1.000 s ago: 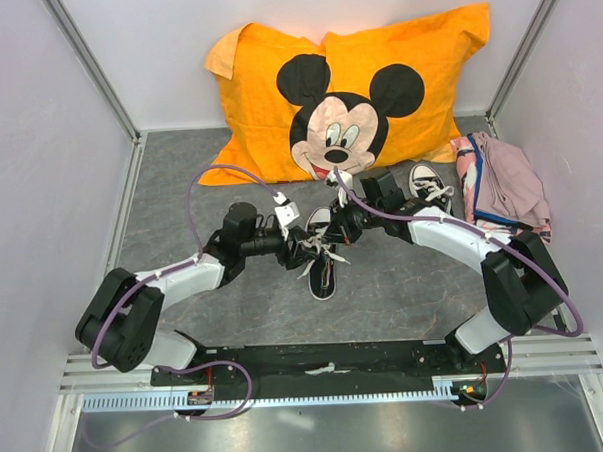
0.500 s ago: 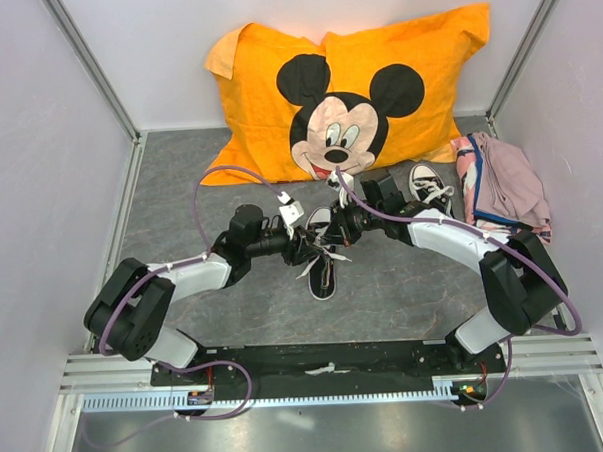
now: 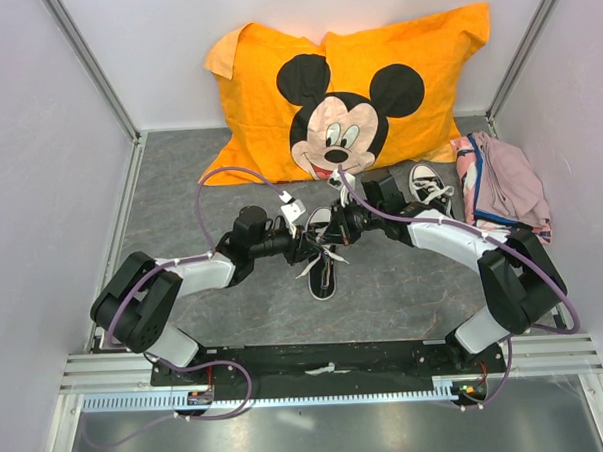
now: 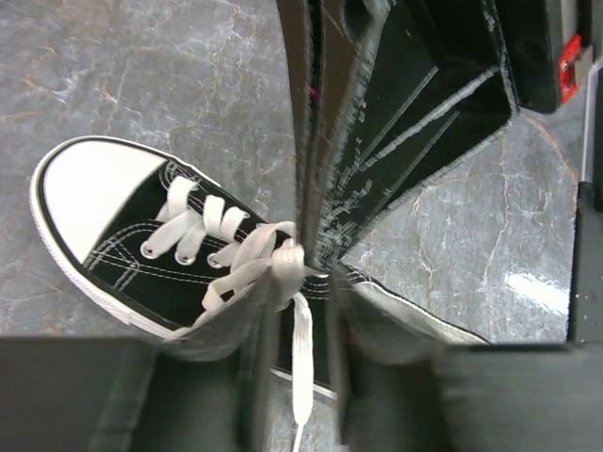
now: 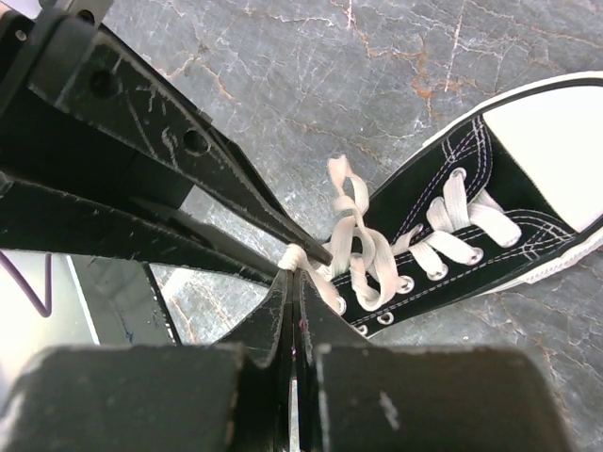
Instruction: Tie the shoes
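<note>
A shoe (image 3: 323, 275) lies mid-counter (image 3: 180, 191), toe away from the arms, its laces (image 5: 350, 226) between both claws: the right claw (image 3: 337, 232) is pinched shut on a lace, while the left claw (image 3: 308, 248) is narrow, its grip blurred.

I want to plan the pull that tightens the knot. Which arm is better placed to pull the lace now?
Right. The right gripper is shut on the lace of the middle shoe, so it could probably pull at once. The left gripper has lace between its jaws, but they are not yet shut.
</note>
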Motion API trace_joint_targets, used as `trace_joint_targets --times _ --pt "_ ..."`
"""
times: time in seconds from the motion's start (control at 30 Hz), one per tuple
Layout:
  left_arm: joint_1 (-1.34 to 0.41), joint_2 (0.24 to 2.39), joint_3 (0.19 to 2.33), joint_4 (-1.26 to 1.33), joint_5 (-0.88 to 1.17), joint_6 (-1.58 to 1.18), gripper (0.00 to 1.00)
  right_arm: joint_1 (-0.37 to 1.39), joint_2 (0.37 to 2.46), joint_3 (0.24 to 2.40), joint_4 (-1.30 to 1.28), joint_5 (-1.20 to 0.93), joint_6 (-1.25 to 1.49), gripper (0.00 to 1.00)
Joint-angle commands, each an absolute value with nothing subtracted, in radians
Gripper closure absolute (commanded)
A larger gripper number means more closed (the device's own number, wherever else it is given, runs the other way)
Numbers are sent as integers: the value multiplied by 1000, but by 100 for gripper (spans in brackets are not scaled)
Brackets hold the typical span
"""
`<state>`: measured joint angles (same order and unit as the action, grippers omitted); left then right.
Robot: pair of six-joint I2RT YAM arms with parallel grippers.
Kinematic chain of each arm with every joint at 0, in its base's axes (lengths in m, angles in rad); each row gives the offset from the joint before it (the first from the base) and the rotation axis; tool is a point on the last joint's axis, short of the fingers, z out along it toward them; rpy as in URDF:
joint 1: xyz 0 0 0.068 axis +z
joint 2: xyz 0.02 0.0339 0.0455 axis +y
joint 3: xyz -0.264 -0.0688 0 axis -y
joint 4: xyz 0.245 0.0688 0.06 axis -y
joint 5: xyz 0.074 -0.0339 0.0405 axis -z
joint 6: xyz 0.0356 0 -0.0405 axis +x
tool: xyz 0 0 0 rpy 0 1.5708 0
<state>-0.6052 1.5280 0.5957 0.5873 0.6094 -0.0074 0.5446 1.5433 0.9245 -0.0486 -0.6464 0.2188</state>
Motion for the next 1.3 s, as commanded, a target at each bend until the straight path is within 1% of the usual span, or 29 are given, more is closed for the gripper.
trace_joint_targets --times 0.0,0.03,0.13,0.2,0.23,0.27,0.3,0.33,0.4,0.47,0.5,0.6,0.7,0.87,1.0,1.17,1.23,1.27 --pt "-609 1540 635 649 592 -48 77 543 1554 919 -9 -676 250 100" --pt "-609 1543 635 649 597 -43 83 543 1554 919 -9 -678 253 100" --pt "-609 1543 638 632 600 -17 95 541 1554 922 15 -683 253 100" --pt "-607 1542 643 623 601 -2 98 534 1555 925 14 -684 252 100" --pt "-607 1542 643 620 601 -2 98 531 1557 928 11 -686 250 97" --pt "-607 1542 641 617 606 -2 98 526 1559 934 3 -689 250 93" --pt "-607 1542 643 608 610 30 98 512 1560 942 2 -696 247 80" --pt "-607 1543 644 603 615 35 98 506 1562 948 -24 -703 239 75" --pt "-607 1540 647 597 623 44 98 492 1560 968 -61 -712 213 69" --pt "-607 1540 650 588 629 52 98 489 1554 989 -101 -713 171 67" --pt "-607 1543 652 584 630 60 98 489 1551 994 -110 -712 161 62" --pt "-607 1546 658 572 635 78 98 489 1549 1011 -135 -707 146 53" --pt "-607 1549 669 558 641 89 98 491 1557 1031 -143 -703 147 50" --pt "-607 1555 675 549 643 103 98 502 1583 1055 -158 -704 150 52" --pt "-607 1559 683 543 647 110 98 523 1604 1069 -161 -686 160 57" --pt "-607 1565 689 540 652 120 98 528 1618 1071 -143 -675 192 61" --pt "-607 1562 689 535 653 126 98 528 1621 1071 -138 -673 198 67" --pt "-607 1563 690 532 655 130 98 528 1623 1071 -138 -675 201 74"
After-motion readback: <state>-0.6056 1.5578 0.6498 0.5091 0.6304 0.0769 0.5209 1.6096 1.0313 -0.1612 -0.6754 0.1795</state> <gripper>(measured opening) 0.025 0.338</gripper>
